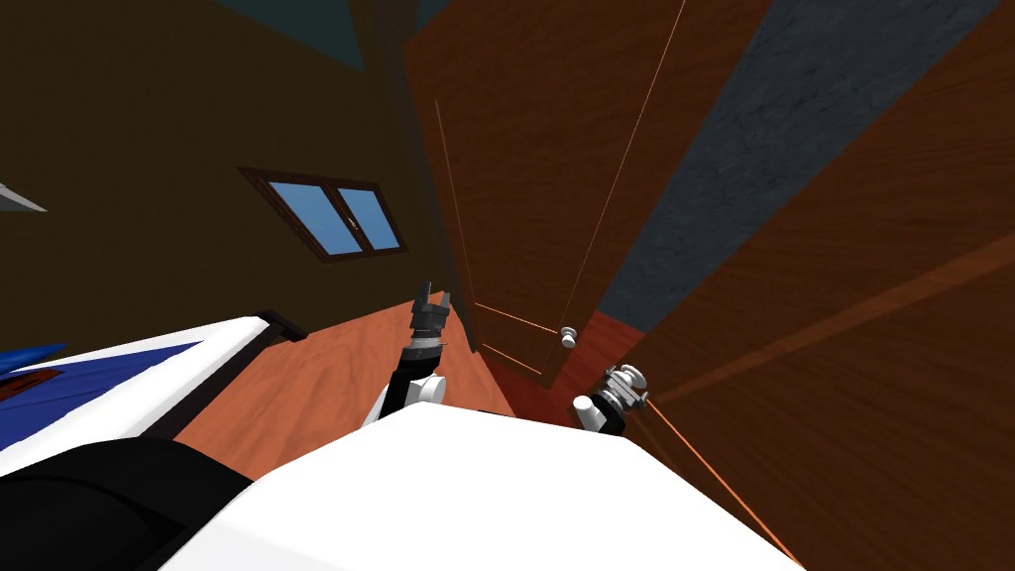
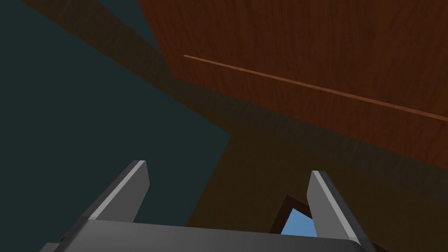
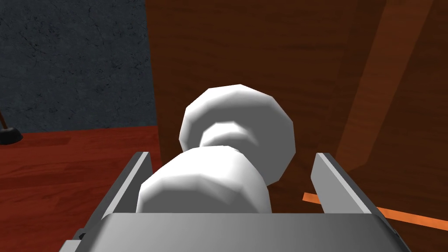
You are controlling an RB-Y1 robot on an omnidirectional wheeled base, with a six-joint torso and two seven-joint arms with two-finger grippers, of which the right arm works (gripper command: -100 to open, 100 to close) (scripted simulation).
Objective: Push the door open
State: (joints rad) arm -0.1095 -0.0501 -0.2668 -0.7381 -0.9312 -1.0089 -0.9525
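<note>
Operator: Position check: where is the door [image 3: 245, 52] relative to the right arm [image 1: 598, 409]?

Tech: Directly ahead. The door is a brown wood panel; its white knob [image 3: 238, 127] lies between the right jaws, which stand open around it, not clamped.

Operator: Why there, if the task is a push?

Tech: Likely reasoning — the knob sits beside the free edge, so force applied here gets the most leverage about the hinge. Open jaws straddling the knob should keep contact from sliding off sideways; no grip appears required.

Operator: Is the door latched?

Tech: Judged not. Grey wall [image 3: 74, 61] and red floor [image 3: 65, 175] show just past the panel's edge, so it appears ajar. A steady forward press should widen the gap.

Operator: Left arm [image 1: 411, 372]?

Tech: Raised, left of the right arm. Left jaws open, holding nothing — presumably parked clear of the swing.
</note>
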